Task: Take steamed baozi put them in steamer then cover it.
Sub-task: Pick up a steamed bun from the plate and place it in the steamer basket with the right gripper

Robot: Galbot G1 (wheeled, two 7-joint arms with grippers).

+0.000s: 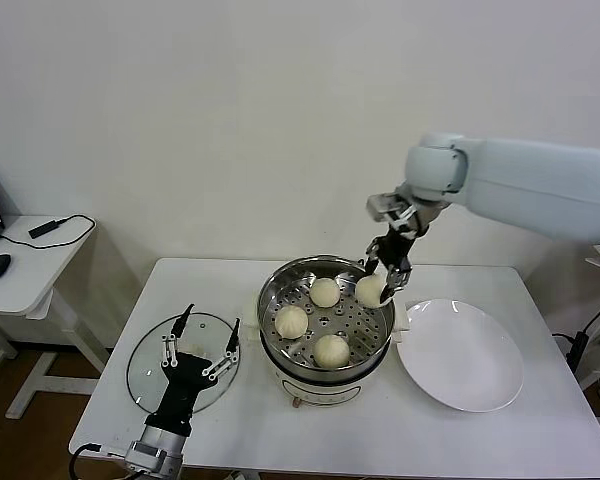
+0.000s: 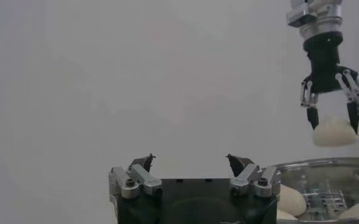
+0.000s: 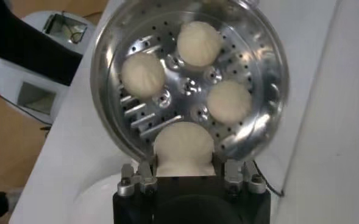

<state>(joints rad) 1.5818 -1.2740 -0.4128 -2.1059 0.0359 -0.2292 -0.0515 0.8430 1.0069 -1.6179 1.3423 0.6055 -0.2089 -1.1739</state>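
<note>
Right tool [image 1: 389, 283]: I am clenching the fourth baozi [image 1: 370, 290].
Bearing: it is hanging over the steamer [image 1: 325, 318], seemingly above the tray's vacant spot.
Left tool [image 1: 202, 352]: idling released above the lid [image 1: 183, 362].

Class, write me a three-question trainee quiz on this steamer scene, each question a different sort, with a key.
1. How many cream-white round baozi lie on the perforated tray of the shiny steel steamer?
2. True or false: the right gripper holds a fourth baozi above the steamer.
3. Over what does the open left gripper hover: A the flat white plate, B the clear glass lid, C the steamer?

Key
1. Three.
2. True.
3. B.
</note>
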